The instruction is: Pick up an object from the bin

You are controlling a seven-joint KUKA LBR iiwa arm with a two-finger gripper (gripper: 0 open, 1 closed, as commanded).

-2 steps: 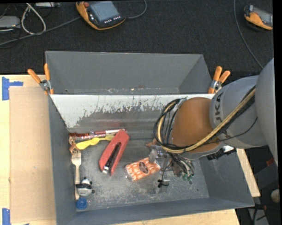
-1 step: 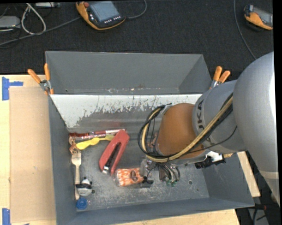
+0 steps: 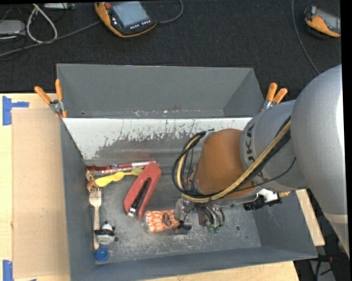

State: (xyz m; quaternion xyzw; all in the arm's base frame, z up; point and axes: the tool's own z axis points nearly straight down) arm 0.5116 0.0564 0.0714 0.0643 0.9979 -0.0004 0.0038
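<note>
Orange patterned packet (image 3: 158, 222), jaws just beside it, red stapler (image 3: 142, 189) near

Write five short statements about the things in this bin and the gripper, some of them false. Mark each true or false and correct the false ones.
1. The red stapler lies to the view's left of the gripper. True.
2. The fork lies along the bin's right wall. False: it lies along the left wall of the bin.
3. A small orange-and-white patterned thing lies right beside the gripper. True.
4. The yellow thing lies in the front right corner. False: it lies at the back left, beside the stapler's far end.
5. A small blue round thing sits in the front left corner. True.
</note>
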